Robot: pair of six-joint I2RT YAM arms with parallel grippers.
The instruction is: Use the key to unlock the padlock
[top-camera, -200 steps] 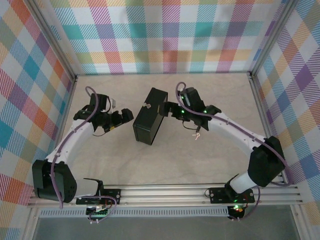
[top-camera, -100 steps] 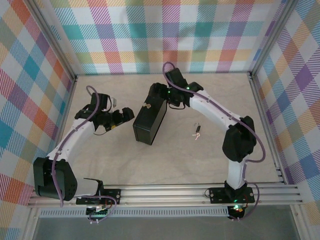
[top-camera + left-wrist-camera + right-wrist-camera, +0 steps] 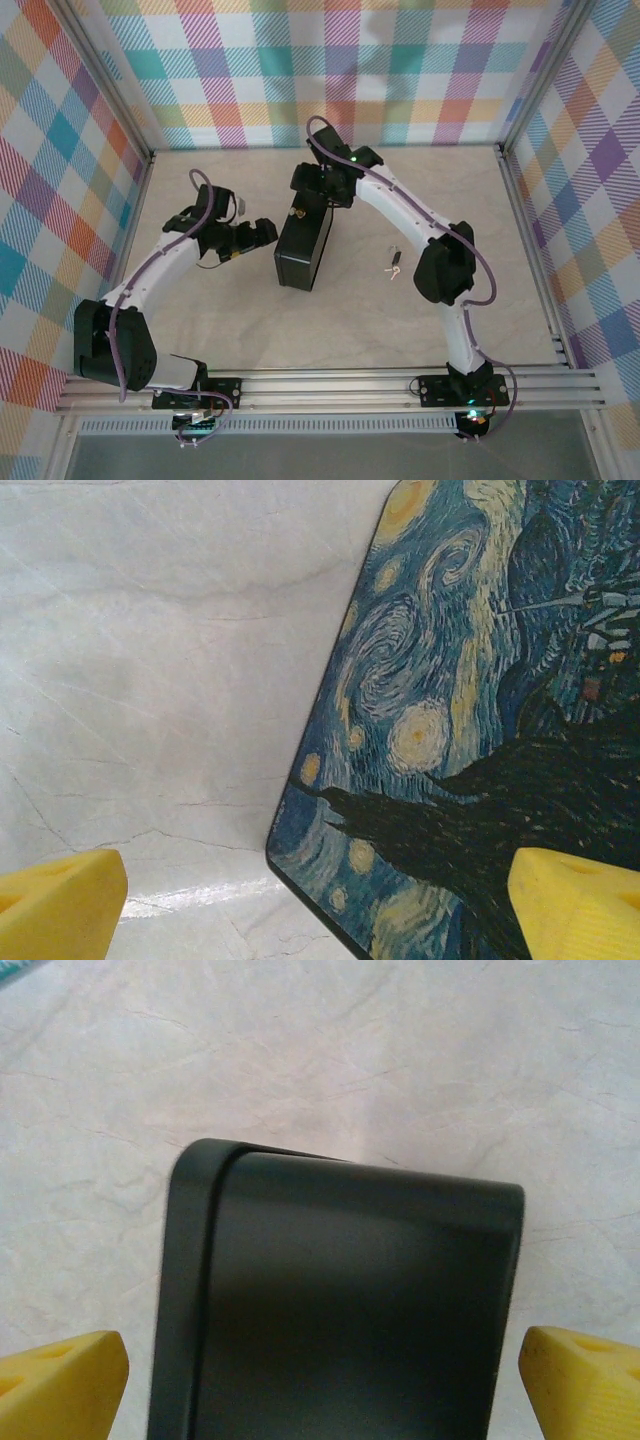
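— Right claw [image 3: 322, 1370] has swung to the far end of the box [image 3: 303, 250], jaws wide astride it!
— Left claw [image 3: 318, 900] gapes at its left side. I'd say the padlock [image 3: 296, 212] sits on top and the key [image 3: 392, 263] lies right of the box. Brace the box squarely before fetching that key.

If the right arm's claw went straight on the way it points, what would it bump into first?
Most likely the dark rectangular box: its rounded end sits straight ahead of the wide-open right gripper, between the yellow fingertips. How close it is, I cannot tell.
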